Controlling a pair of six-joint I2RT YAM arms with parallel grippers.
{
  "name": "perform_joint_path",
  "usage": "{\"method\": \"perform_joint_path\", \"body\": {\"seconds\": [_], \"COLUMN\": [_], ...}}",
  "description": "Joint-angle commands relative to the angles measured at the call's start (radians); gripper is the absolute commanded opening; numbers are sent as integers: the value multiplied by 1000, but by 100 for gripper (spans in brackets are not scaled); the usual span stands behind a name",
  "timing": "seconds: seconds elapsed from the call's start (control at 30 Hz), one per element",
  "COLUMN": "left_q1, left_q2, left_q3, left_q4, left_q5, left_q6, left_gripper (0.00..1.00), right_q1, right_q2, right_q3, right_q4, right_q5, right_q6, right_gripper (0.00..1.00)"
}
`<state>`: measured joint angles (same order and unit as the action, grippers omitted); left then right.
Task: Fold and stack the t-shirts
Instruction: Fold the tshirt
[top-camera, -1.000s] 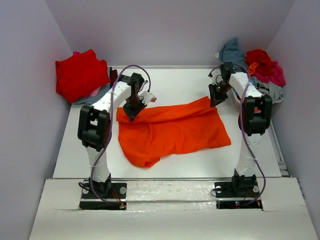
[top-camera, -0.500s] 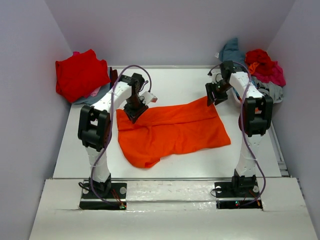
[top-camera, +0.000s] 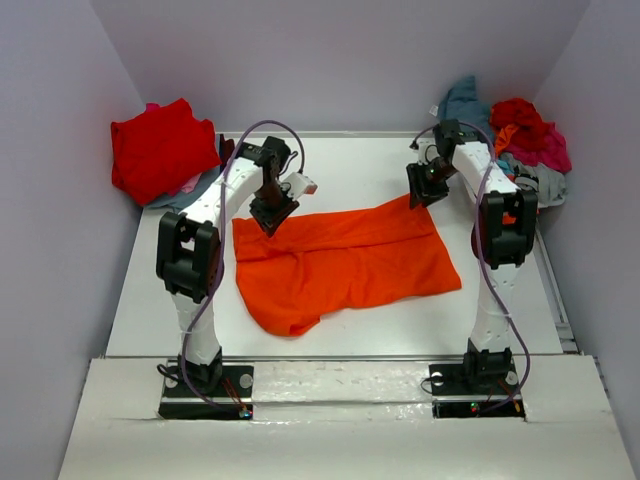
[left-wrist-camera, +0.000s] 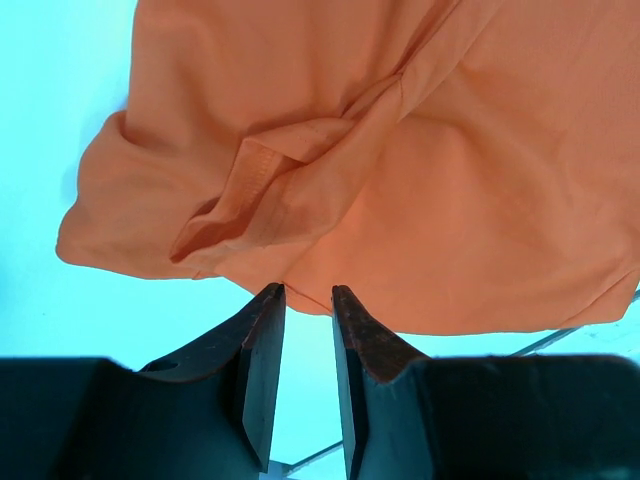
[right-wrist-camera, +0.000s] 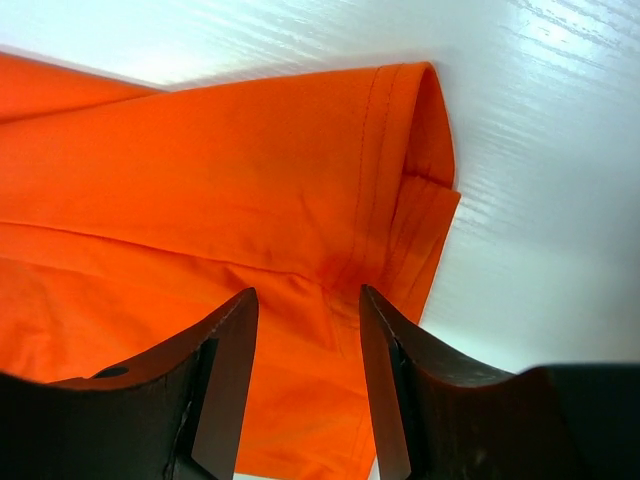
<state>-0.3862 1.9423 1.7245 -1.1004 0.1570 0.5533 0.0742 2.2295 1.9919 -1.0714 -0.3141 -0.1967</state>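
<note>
Left hand (left-wrist-camera: 307, 292), right hand (right-wrist-camera: 308, 293) newly unclenched

Past your left fingers (left-wrist-camera: 262, 370), the orange t-shirt (left-wrist-camera: 450, 200) runs off the top and right edges, so its full outline stays unseen. Under your right fingers (right-wrist-camera: 225, 380) it is cut off at the left and bottom edges. Farther right of those fingers, the heaped t-shirts (top-camera: 520, 135) are too tangled to count.

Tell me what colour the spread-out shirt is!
The shirt is bright orange, clearest in the top external view.
</note>
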Motion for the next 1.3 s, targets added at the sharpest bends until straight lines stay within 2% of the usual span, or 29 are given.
{"method": "perform_joint_path", "body": {"seconds": [0.0, 0.77, 1.0, 1.27], "left_q1": [-5, -5, -5, -5], "left_q2": [0, 33, 35, 33], "left_q3": [47, 32, 20, 4], "left_q4": [-21, 2, 7, 13], "left_q5": [7, 9, 15, 22], "left_q6": [-7, 5, 5, 7], "left_gripper": [36, 35, 34, 34], "right_q1": [9, 9, 9, 9], "right_q2": [22, -50, -54, -60], "right_q3": [42, -126, -137, -136], "right_q4": [1, -24, -21, -15], "right_q5": [24, 87, 92, 81], "right_q6": [14, 13, 11, 14], "right_gripper": [49, 39, 34, 34]}}
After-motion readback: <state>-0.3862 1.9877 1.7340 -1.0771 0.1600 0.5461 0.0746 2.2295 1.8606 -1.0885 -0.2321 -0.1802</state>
